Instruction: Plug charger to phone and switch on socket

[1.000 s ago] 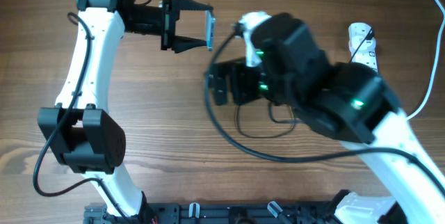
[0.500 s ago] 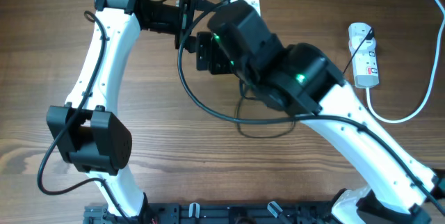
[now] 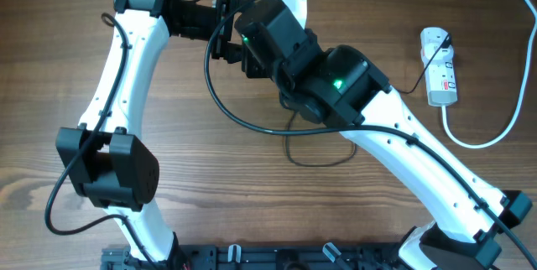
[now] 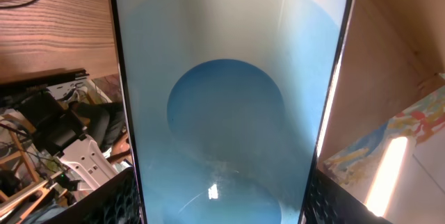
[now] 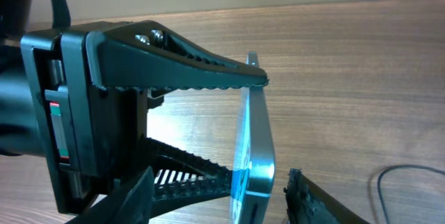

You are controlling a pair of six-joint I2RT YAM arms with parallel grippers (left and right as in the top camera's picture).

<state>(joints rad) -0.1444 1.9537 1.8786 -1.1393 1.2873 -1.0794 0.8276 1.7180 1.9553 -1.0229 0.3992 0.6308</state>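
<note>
In the left wrist view the phone (image 4: 229, 99) fills the frame, its blue-cyan screen facing the camera. My left gripper (image 4: 222, 200) is shut on it, with a dark finger (image 4: 115, 203) against each long edge. The right wrist view shows the phone (image 5: 256, 161) edge-on in the left gripper's black jaws. My right gripper (image 5: 219, 193) straddles the phone's lower end, open, with a gap on both sides. Overhead, the right gripper (image 3: 268, 38) meets the left gripper (image 3: 220, 17) at the back and hides the phone. The charger's thin black cable (image 3: 312, 159) loops on the table. The socket (image 3: 440, 69) lies at the right.
A white cord (image 3: 495, 132) curves from the socket to the far right edge. Another thin cable (image 5: 410, 173) lies on the wood at the right of the right wrist view. A black rail (image 3: 252, 257) runs along the front edge.
My right arm has swung left and back to the phone, and its jaws have narrowed around the phone's end. The left gripper with the phone shifted slightly to the right.
</note>
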